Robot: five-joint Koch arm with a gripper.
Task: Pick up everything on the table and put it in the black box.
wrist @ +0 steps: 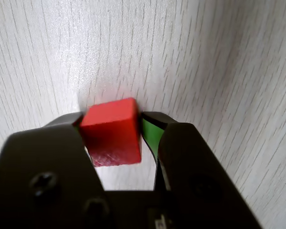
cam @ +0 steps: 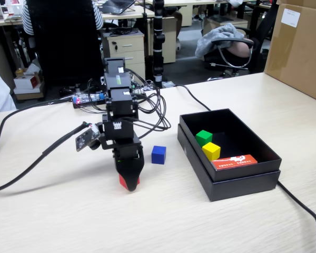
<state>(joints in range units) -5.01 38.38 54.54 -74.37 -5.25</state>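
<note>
2 of the 4 cubes, the green cube (cam: 203, 137) and the yellow cube (cam: 211, 151), already sit in the black box (cam: 242, 182), the jaws are closed on the red cube (wrist: 113, 131) low over the desk (cam: 163, 221), and the blue cube (cam: 158, 154) waits beside the box.

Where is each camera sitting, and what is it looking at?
Fixed view: stands off the table's near side, looking across it at the whole arm, the blue cube and the black box.
Wrist view: rides on the arm, looking down past the gripper at the table.
Both show: the red cube between the gripper's jaws.
</note>
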